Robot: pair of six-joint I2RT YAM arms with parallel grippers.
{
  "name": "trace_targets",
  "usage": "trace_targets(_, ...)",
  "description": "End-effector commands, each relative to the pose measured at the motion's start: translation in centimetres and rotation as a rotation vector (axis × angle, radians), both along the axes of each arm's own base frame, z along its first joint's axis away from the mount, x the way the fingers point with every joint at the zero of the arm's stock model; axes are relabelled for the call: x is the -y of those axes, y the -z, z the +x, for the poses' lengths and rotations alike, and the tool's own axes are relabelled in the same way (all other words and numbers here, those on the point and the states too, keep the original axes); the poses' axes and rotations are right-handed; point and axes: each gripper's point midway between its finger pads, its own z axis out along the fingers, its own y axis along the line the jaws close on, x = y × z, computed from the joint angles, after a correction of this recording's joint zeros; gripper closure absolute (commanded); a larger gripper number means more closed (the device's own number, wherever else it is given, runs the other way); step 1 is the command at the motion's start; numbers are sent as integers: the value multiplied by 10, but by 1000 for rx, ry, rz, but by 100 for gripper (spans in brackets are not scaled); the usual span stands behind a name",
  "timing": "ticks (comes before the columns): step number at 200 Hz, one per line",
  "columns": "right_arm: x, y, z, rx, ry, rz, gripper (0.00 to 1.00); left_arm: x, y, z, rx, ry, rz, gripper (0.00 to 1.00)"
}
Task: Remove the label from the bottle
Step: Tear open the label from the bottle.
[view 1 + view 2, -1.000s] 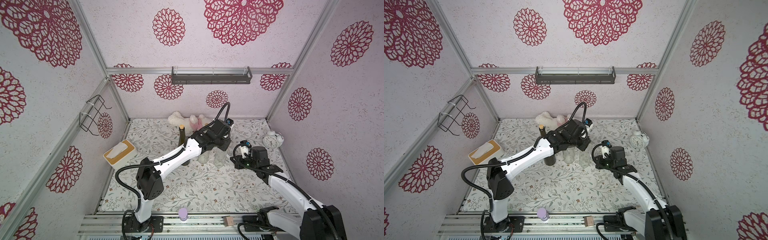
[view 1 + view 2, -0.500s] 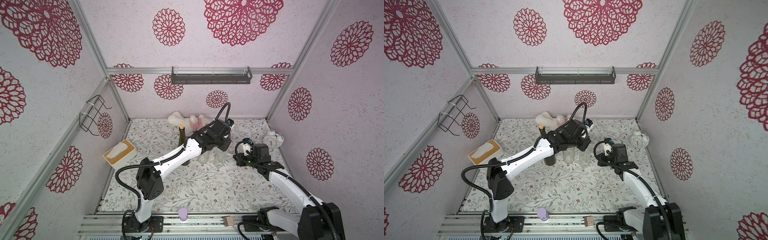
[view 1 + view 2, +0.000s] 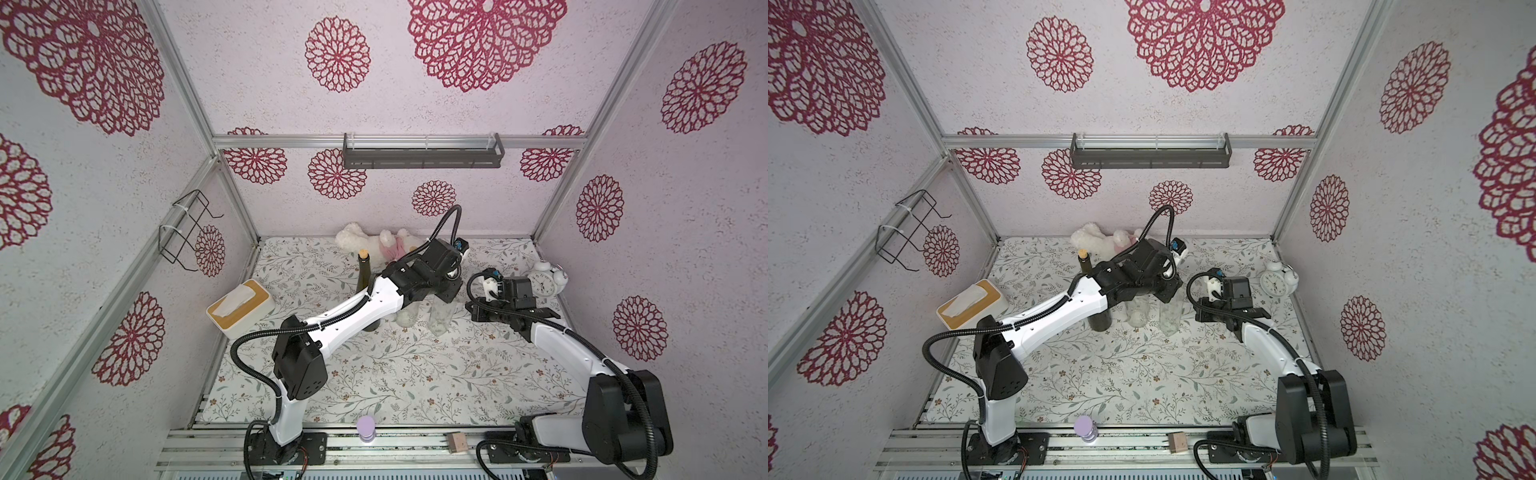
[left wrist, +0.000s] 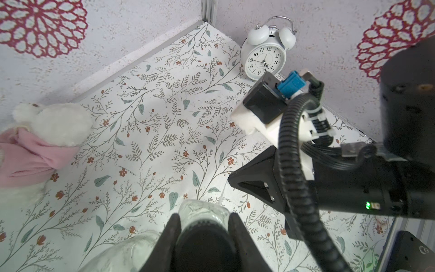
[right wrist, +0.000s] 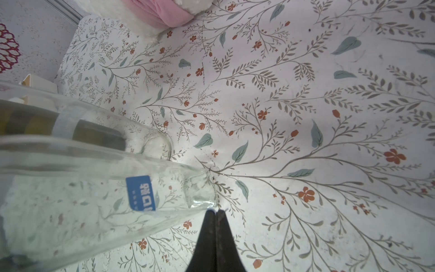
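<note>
While left jaws are gripping the upright bottle [image 5: 82,207] by the neck, closed right jaws are sitting just right, below its label [image 5: 140,193].

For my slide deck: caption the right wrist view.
Shut right gripper beside the clear bottle base, its blue label still on.

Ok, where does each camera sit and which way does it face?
Top views: high above the front rail, facing down and back; left arm and right arm show whole.
Left wrist: on the left arm, facing the alarm clock past the left pincer, shut on the clear bottle; right arm shows.
Right wrist: on the right arm, facing the blue label past the shut right pincer.
Shared: both wrist views catch the clear bottle and plush toy.
</note>
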Motion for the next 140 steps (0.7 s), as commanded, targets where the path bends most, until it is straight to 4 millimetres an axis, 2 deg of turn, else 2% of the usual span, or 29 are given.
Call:
trace_targets(1,11,-9,18,44,32,-11,100,-11,21,-9,-56,12,83,100)
trace_targets(47,11,-3,32,14,56,4,100,-9,20,-9,-56,14,76,100)
trace_targets(140,39,-8,39,-5,145,-42,100,7,8,-2,-33,32,37,100)
